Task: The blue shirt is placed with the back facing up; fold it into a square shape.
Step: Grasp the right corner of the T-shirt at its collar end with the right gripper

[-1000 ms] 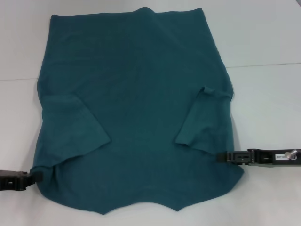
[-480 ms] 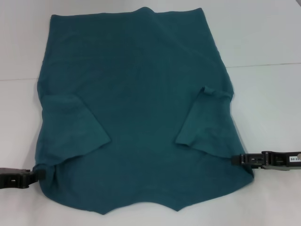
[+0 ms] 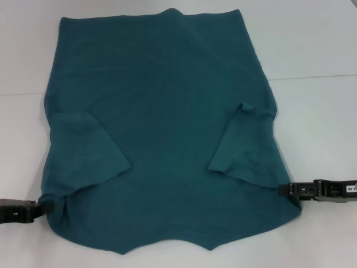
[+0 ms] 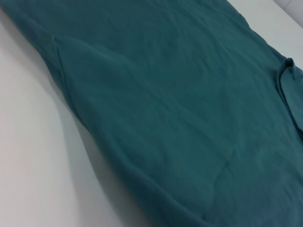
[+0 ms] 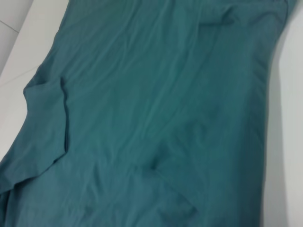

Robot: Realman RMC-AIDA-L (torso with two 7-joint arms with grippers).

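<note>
The blue shirt (image 3: 162, 128) lies flat on the white table (image 3: 318, 123), plain side up, with both short sleeves folded inward over the body. My left gripper (image 3: 44, 207) grips the shirt's near left edge, where the fabric bunches. At the near right corner my right gripper (image 3: 283, 191) is open at the edge of the cloth. Both wrist views show only the teal shirt (image 4: 180, 109) (image 5: 156, 109) and table, with no fingers visible.
Bare white tabletop (image 3: 22, 134) borders the shirt on its left and right. A thin seam line (image 3: 312, 76) crosses the table behind the right arm. The shirt's near hem reaches almost to the bottom of the head view.
My right gripper has moved outward to the right, and the shirt's near right corner has shifted the same way. The left gripper has stayed in place.
</note>
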